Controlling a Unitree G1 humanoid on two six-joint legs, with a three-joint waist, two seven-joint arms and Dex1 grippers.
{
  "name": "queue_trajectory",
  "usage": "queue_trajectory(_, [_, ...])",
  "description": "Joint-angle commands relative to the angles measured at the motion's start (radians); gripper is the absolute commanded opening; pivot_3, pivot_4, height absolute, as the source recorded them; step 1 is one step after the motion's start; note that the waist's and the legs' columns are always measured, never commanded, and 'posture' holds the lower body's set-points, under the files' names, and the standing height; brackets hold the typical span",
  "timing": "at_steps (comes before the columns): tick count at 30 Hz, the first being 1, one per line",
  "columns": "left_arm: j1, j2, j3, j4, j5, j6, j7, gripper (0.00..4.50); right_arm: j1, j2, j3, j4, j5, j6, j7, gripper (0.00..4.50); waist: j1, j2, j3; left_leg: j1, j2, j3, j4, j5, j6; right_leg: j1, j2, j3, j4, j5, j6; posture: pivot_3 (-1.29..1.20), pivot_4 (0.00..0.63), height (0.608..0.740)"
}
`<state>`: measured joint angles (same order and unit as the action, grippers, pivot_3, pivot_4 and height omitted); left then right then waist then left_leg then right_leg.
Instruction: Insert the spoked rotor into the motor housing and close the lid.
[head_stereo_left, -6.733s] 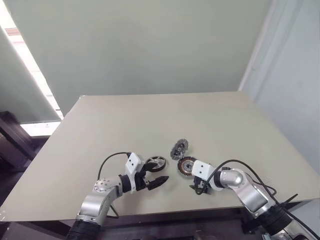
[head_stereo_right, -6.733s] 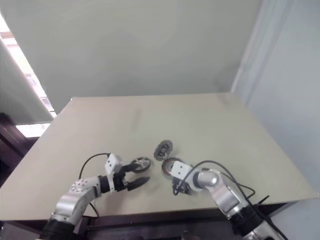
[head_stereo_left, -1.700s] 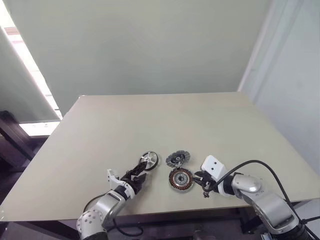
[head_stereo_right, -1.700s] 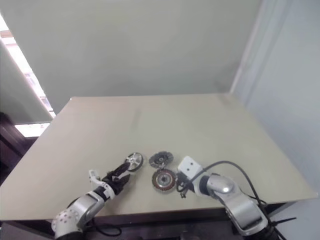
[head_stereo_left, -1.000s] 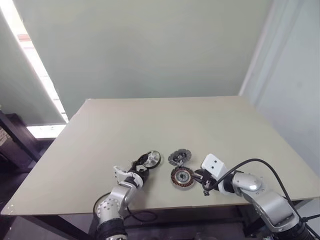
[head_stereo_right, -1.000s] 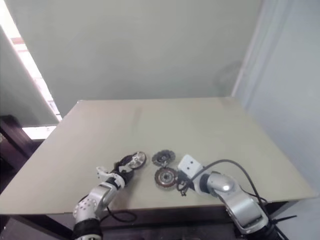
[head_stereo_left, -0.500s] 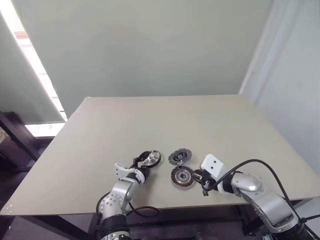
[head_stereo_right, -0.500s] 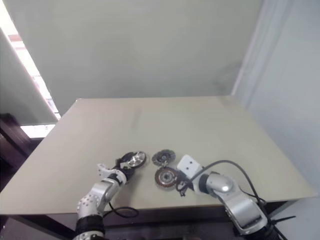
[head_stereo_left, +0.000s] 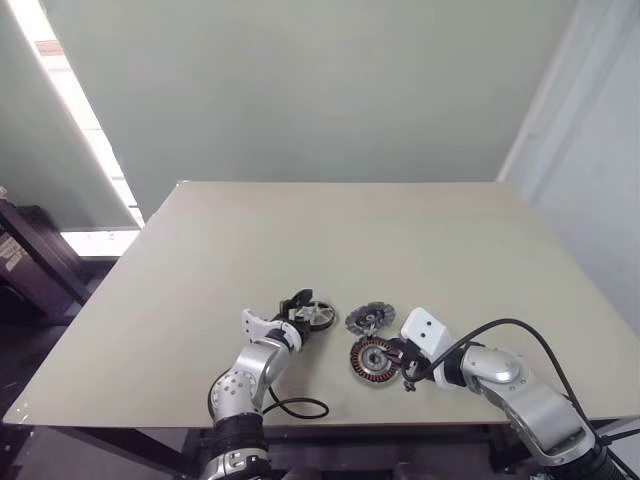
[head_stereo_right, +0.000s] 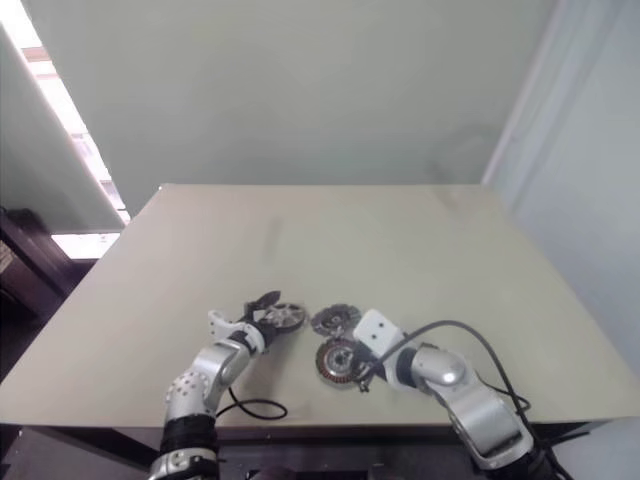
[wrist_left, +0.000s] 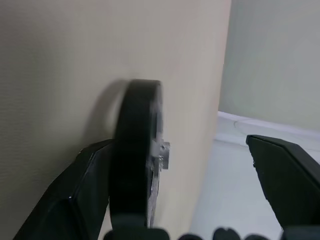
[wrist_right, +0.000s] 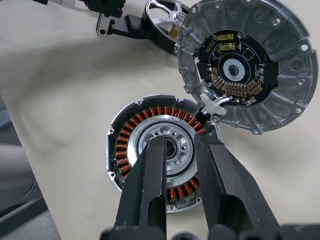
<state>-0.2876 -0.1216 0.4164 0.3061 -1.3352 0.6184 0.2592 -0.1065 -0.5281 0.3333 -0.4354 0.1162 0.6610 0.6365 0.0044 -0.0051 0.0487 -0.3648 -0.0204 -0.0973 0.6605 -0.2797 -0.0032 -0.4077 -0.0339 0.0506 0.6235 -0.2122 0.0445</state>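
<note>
Left end effector (head_stereo_left: 300, 312) spread wide around flat-lying spoked rotor (head_stereo_left: 316, 315); right end effector (wrist_right: 180, 150) nearly closed, empty, over motor housing (wrist_right: 160, 150).

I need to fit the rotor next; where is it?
On the table, between the left gripper's open fingers, just left of the lid.

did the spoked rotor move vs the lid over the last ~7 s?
Yes. The spoked rotor now sits level with the lid, directly to its left; earlier it lay nearer the table's front edge than the lid.
</note>
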Motion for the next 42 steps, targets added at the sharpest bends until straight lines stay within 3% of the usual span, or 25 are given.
queue_trajectory(1, [-0.001, -0.068, -0.002, -0.026, -0.005, 0.008, 0.018, 3.59, -0.011, 0.002, -0.016, -0.023, -0.001, -0.019, -0.004, 0.96, 0.0, 0.0, 0.0, 0.0, 0.0, 0.0, 0.0, 0.0, 0.001, 0.0, 0.0, 0.0, 0.0, 0.0, 0.0, 0.0, 0.0, 0.74])
queue_trajectory(10, [0.001, -0.052, -0.003, -0.028, 0.005, 0.029, 0.045, 0.3, -0.01, 0.007, -0.019, -0.021, 0.001, -0.016, -0.01, 0.96, -0.001, -0.001, 0.0, 0.002, 0.0, 0.0, 0.001, 0.0, 0.001, 0.002, 0.0, 0.0, 0.002, 0.0, 0.0, 0.0, 0.0, 0.74])
queue_trajectory(17, [-0.006, -0.03, 0.005, -0.045, -0.018, 0.052, 0.035, 0.31, -0.009, 0.007, -0.02, -0.021, 0.002, -0.015, -0.01, 0.96, 0.0, -0.001, 0.0, 0.003, 0.0, 0.0, 0.001, 0.0, 0.001, 0.002, 0.0, 0.0, 0.002, 0.001, 0.0, 0.0, 0.0, 0.74])
queue_trajectory(24, [0.009, 0.065, 0.015, -0.129, -0.111, 0.21, -0.003, 0.31, 0.0, -0.006, -0.034, -0.029, 0.013, -0.01, 0.001, 0.96, -0.001, -0.001, 0.0, 0.002, 0.0, 0.0, 0.001, 0.0, 0.001, 0.002, 0.0, 0.0, 0.002, 0.001, 0.0, 0.0, 0.0, 0.74])
queue_trajectory(29, [0.042, 0.227, 0.027, -0.15, -0.235, 0.406, -0.089, 0.31, 0.004, -0.019, -0.049, -0.023, 0.019, -0.001, 0.007, 0.96, -0.007, -0.001, 0.0, 0.003, 0.0, 0.0, 0.001, 0.0, 0.001, 0.002, 0.001, 0.001, 0.004, 0.001, 0.0, 0.0, 0.0, 0.74])
queue_trajectory(37, [0.104, 0.436, 0.049, -0.07, -0.248, 0.552, -0.202, 0.31, 0.01, -0.016, -0.066, -0.004, 0.025, -0.014, 0.005, 0.96, -0.005, 0.0, 0.0, 0.004, 0.0, 0.0, 0.002, 0.0, 0.001, 0.002, 0.0, 0.001, 0.006, 0.0, -0.001, 0.0, 0.0, 0.74])
queue_trajectory(40, [0.13, 0.475, 0.048, -0.064, -0.262, 0.598, -0.234, 0.31, 0.013, -0.02, -0.064, -0.003, 0.023, -0.021, 0.006, 0.02, -0.005, 0.0, 0.0, 0.004, 0.0, 0.0, 0.002, 0.0, 0.001, 0.002, 0.0, 0.001, 0.007, 0.0, -0.002, 0.0, 0.0, 0.74])
queue_trajectory(42, [0.153, 0.496, 0.035, -0.077, -0.267, 0.639, -0.26, 0.31, 0.014, -0.022, -0.064, -0.002, 0.024, -0.022, 0.006, 0.0, -0.005, 0.0, 0.0, 0.004, 0.0, 0.0, 0.002, 0.0, 0.001, 0.002, 0.0, 0.001, 0.007, 0.0, -0.002, 0.0, 0.0, 0.74])
